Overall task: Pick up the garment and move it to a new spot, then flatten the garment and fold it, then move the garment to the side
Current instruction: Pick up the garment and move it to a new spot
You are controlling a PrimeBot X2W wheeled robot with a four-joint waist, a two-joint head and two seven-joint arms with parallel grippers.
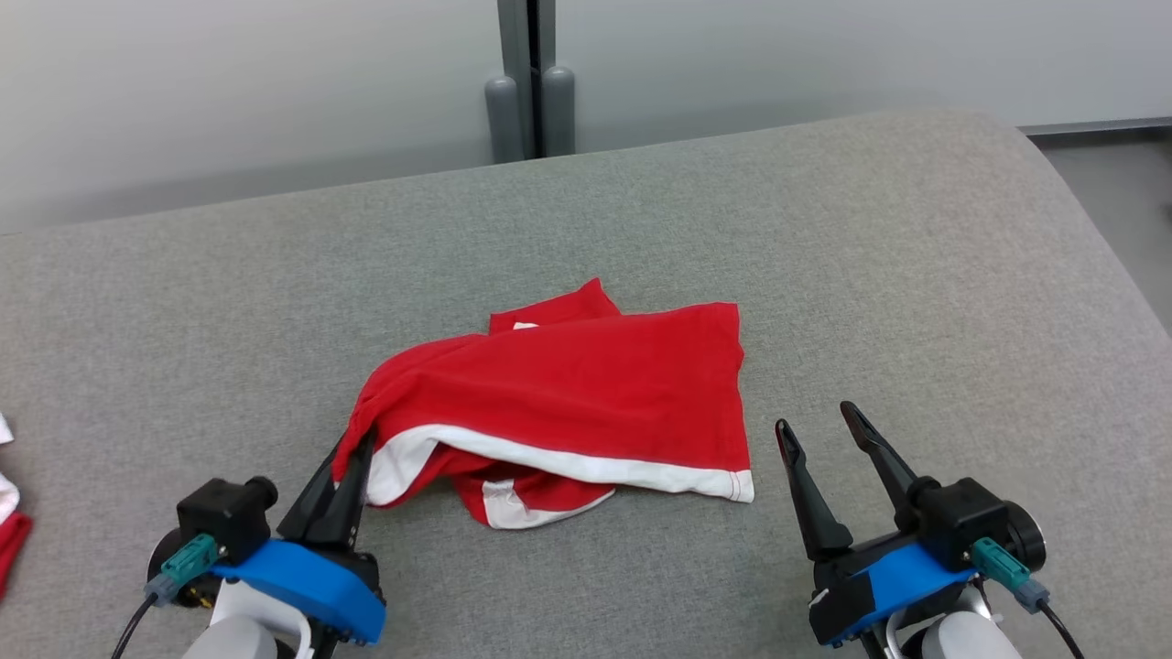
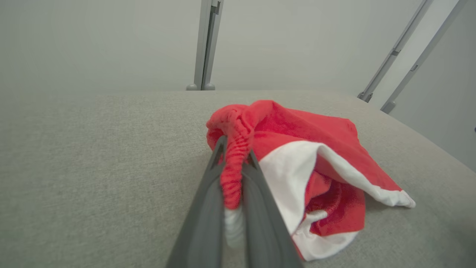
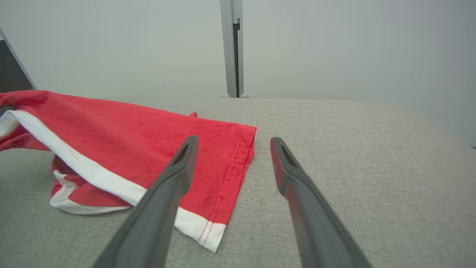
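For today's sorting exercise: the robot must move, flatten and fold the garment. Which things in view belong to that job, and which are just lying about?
Job: red garment; left pincer, shut on its bunched edge; right pincer, open beside it; grey surface.
Lying about: red-and-white cloth at the head view's left edge; grey post behind.

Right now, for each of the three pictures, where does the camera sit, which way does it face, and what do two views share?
Head view: on the head, looking down at the garment; left gripper, right gripper show.
Left wrist view: along shut fingers pinching the garment's edge.
Right wrist view: along open fingers, beside the garment's corner.
All share garment and post.
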